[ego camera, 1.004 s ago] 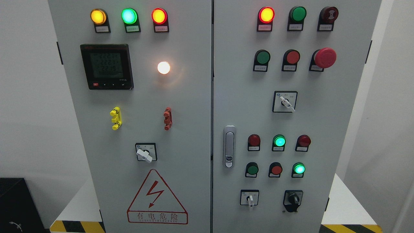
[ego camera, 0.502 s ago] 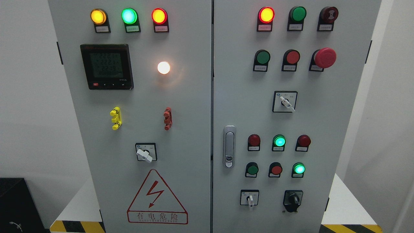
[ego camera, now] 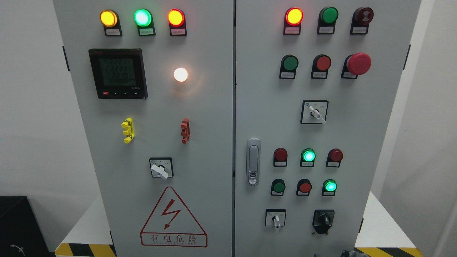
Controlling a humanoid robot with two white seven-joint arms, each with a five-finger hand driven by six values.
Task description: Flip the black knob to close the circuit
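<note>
Grey cabinet, right door: black knob at lower right, above and clear of a dark shape at the bottom edge, possibly the right hand; open or closed not discernible. White-lever switch left of knob, lit green lamp above. Knob's long axis roughly vertical.
</note>
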